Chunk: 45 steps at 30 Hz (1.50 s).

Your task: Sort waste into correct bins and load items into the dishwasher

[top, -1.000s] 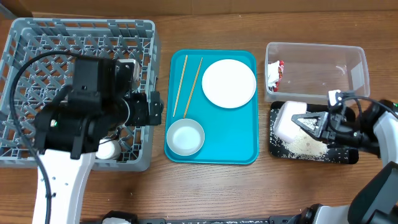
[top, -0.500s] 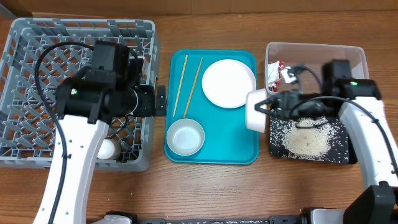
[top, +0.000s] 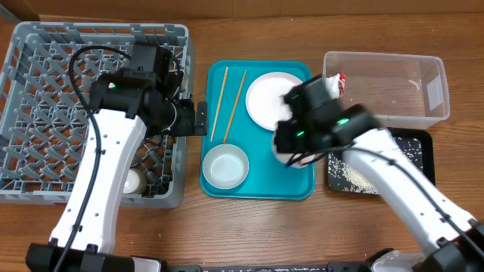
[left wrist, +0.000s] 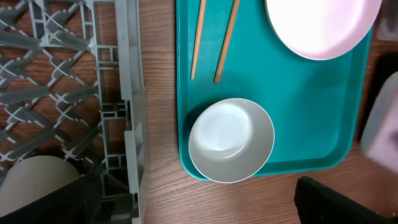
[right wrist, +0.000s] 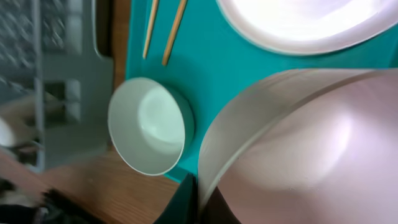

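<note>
My right gripper (right wrist: 202, 202) is shut on the rim of a white dish (right wrist: 298, 149) and holds it tilted over the teal tray's right side (top: 291, 151). A large white plate (top: 276, 100) and a small bowl (top: 224, 166) sit on that tray; the bowl also shows in the left wrist view (left wrist: 231, 140). My left gripper (left wrist: 199, 211) is open and empty at the right edge of the grey dish rack (top: 45, 91). The clear tub (top: 393, 68) holds a red-and-white wrapper (top: 336, 83). The black tray (top: 412, 147) holds rice (top: 352, 177).
Two wooden chopsticks (top: 227, 94) lie on the teal tray (top: 257, 185) left of the plate. A white rounded object (top: 133, 181) sits in the rack's front right corner. Bare wooden table runs along the front edge.
My right arm has swung left from the black tray to over the teal tray, carrying the white dish. My left arm has shifted toward the rack's right edge.
</note>
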Tool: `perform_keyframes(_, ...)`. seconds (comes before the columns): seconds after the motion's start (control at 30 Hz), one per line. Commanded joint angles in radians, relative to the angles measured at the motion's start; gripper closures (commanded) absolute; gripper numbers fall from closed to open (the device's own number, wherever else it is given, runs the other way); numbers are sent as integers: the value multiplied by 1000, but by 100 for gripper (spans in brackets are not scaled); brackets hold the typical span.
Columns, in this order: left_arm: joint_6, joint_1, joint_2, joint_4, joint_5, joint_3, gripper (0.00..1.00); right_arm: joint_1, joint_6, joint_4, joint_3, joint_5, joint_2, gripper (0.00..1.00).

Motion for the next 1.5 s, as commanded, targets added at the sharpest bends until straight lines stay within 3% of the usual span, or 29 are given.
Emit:
perform_keyframes(0.0,19,-1,27,3,-7,6,0,98,51,11,9,229,83,96)
perform_keyframes(0.23,19,-1,61,4,-7,6,0,153,66,64,9,246,230,90)
perform_keyframes(0.33,19,-1,68,4,-7,6,0,153,63,69,14,246,234,62)
perform_keyframes(0.4,19,-1,73,4,-7,6,0,153,58,61,29,246,212,24)
perform_keyframes(0.57,19,-1,76,4,-7,6,0,153,59,34,69,250,71,14)
perform_keyframes(0.67,19,-1,76,4,-7,6,0,153,67,14,85,289,-46,0)
perform_keyframes(0.93,19,-1,76,4,-7,6,0,153,55,-9,86,319,-351,0)
perform_keyframes(1.13,19,-1,76,4,-7,6,0,151,-69,-31,86,436,-494,0)
perform_keyframes(1.47,19,-1,76,4,-7,6,0,97,-143,-74,45,551,-717,0)
